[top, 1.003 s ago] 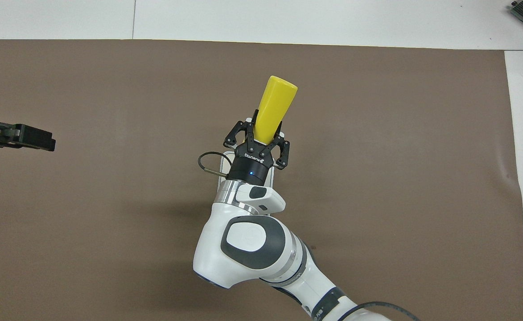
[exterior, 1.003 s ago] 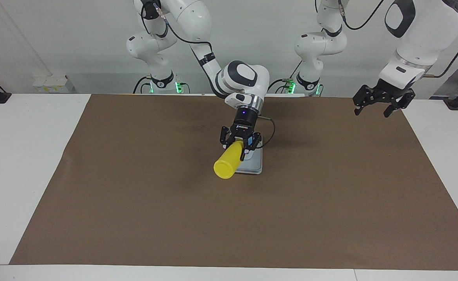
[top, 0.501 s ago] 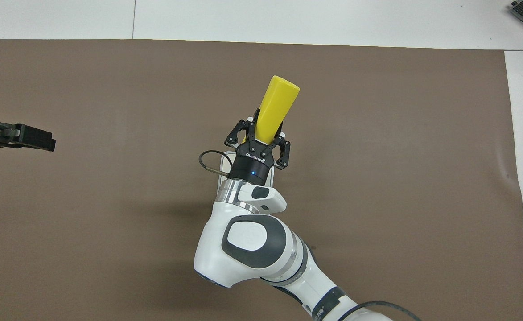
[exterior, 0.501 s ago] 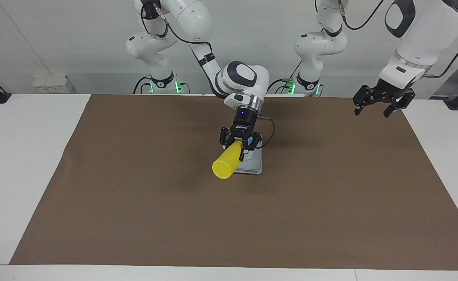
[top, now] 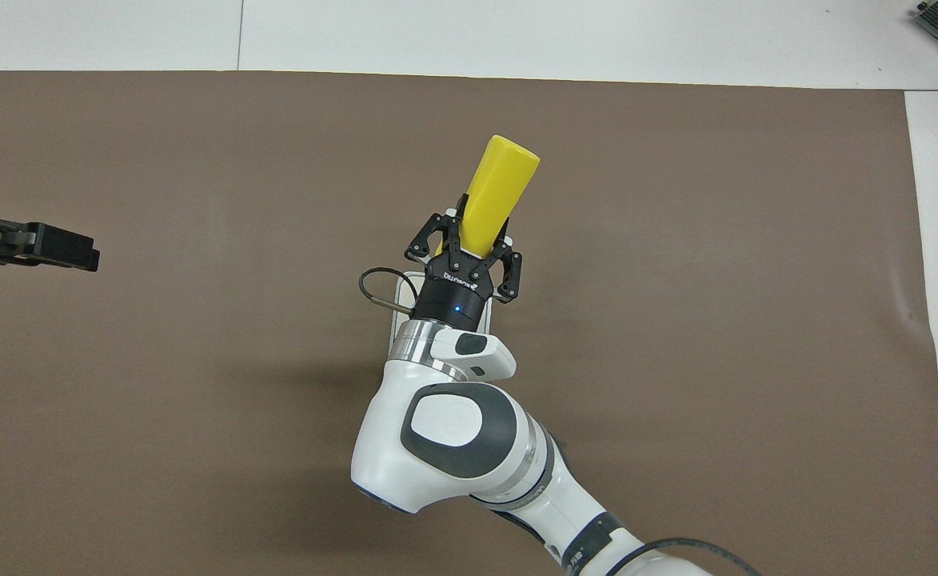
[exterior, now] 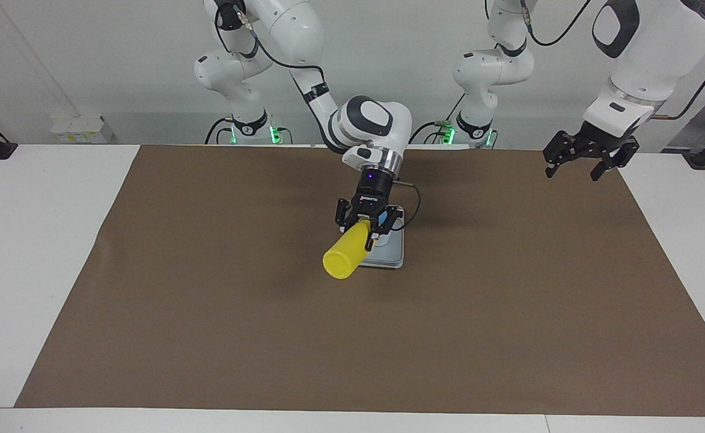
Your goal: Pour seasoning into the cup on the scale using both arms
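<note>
The right claw point(exterior: 366, 232), clamped on the yellow squeeze bottle point(exterior: 345, 257), holds it tilted over the scale point(exterior: 390, 255); the left claw point(exterior: 579, 163) waits released over the counter's edge.

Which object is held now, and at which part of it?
Right gripper grips the yellow plastic squeeze bottle near its nozzle end; left gripper holds nothing.

Right arm point(exterior: 304, 78) reaches out over the scale point(exterior: 391, 255), wrist turned nearly sideways; right gripper point(exterior: 366, 227) is clamped on the seasoning point(exterior: 346, 258), which it holds tilted over the scale. Left arm point(exterior: 640, 66) waits well apart from the scale toward its own end of the table, raised, with left gripper point(exterior: 571, 170) pointing down, fingers spread wide and holding nothing.
</note>
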`<state>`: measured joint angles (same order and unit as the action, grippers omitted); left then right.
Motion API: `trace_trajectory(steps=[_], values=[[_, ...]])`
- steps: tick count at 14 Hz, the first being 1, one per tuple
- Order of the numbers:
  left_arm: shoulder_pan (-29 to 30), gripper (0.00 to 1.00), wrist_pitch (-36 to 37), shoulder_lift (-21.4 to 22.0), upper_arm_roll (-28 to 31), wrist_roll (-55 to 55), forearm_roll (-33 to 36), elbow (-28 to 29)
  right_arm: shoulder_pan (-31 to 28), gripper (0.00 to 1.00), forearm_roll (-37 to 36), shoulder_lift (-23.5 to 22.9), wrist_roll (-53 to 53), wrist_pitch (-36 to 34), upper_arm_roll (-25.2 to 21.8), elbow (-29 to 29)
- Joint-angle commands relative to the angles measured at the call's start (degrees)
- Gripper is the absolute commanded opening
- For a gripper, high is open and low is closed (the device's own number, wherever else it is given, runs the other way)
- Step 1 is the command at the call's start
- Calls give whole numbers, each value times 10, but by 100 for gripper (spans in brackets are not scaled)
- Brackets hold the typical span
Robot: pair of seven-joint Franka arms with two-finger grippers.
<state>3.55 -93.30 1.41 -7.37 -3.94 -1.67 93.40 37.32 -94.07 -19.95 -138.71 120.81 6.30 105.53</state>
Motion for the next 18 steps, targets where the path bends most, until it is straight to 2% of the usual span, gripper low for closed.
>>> trace_trajectory(steps=[1,3,7,12,15,18], values=[[7,100,4,18,-2,-2,-8,17,-23,0,-13,29,-15,41,4,11],[7,100,4,18,-2,-2,-8,17,-42,0,4,48,-11,70,5,13],[7,100,4,18,-3,-2,-8,17,-66,0,119,76,-3,101,5,11],[7,100,4,18,-2,-2,-8,17,-100,0,358,97,126,116,5,2],[4,100,8,18,-2,-2,-8,17,-131,0,524,101,218,116,6,-3],[5,100,5,18,-3,-2,-8,17,-176,0,657,98,319,116,5,-1]])
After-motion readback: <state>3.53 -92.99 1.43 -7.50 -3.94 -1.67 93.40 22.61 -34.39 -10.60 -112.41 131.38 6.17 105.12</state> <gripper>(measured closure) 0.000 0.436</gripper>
